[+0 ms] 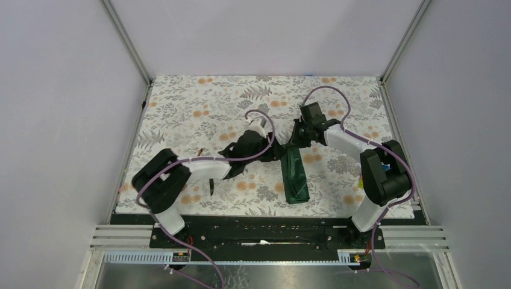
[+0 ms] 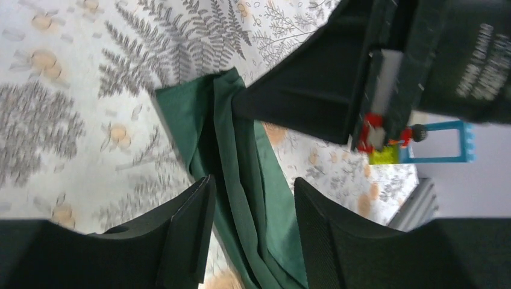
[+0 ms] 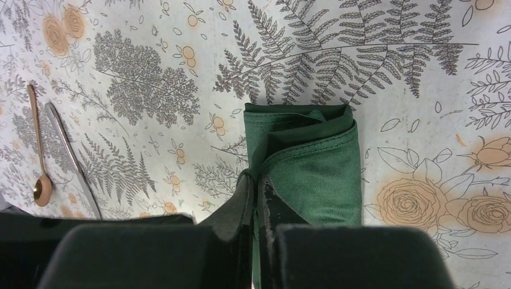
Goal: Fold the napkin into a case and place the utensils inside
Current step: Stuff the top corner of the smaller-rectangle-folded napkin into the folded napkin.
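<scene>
at your far left lie the utensils, two in all: one slim copper-coloured spoon and one thin dark knife. they rest side by side on the grey and orange floral tablecloth that covers the counter. they are well apart from the green cloth and not yet inside it, and lying close together like that should let you take them one at a time.

next comes your left gripper, spread wide and straddling the dark green plain napkin without closing on it. i read that as readiness to press down or catch a layer. there is one napkin, folded into a long narrow case near the middle of the counter.

your right gripper is pressed together, pinching a hemmed edge of the cloth near its far end. that is likely meant to lift the top layer and open a mouth for the utensils.

furthest right, beyond that gripper, sit small bright toy blocks. i count perhaps three, though the blur there leaves that unsure.
</scene>
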Available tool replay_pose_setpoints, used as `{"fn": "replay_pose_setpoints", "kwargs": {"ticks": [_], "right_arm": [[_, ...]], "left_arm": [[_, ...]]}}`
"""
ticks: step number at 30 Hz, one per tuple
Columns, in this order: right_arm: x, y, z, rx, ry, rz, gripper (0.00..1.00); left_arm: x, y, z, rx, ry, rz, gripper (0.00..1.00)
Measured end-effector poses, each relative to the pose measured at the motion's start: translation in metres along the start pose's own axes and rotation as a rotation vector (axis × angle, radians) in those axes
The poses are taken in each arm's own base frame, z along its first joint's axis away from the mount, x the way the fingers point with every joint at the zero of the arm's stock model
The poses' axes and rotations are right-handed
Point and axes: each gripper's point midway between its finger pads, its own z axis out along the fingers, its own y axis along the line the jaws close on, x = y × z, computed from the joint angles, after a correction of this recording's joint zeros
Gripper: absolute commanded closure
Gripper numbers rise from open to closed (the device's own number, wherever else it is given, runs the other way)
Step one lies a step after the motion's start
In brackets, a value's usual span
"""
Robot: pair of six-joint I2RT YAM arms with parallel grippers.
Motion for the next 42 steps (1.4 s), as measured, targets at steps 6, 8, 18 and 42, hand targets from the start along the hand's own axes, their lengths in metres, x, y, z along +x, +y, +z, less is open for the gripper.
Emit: {"fn": "replay_pose_setpoints", "kwargs": {"ticks": [6, 8, 18, 42], "right_arm": [[-0.001, 0.001, -0.003, -0.019, 0.005, 0.006, 1.0], [-0.001, 0.0, -0.003, -0.018, 0.005, 0.011, 1.0], [0.0, -0.016, -0.006, -0.008, 0.017, 0.05, 1.0], [0.003, -0.016, -0.01, -0.029, 0.027, 0.056, 1.0]], "left_arm": [[0.004, 0.012, 0.043, -0.078, 0.089, 0.123, 0.79], [0.009, 0.021, 0.048, -0.111, 0.122, 0.164, 0.79], [0.015, 0.035, 0.044, -0.129, 0.146, 0.262, 0.42], [0.003, 0.034, 0.073, -0.221, 0.119, 0.468, 0.72]]}}
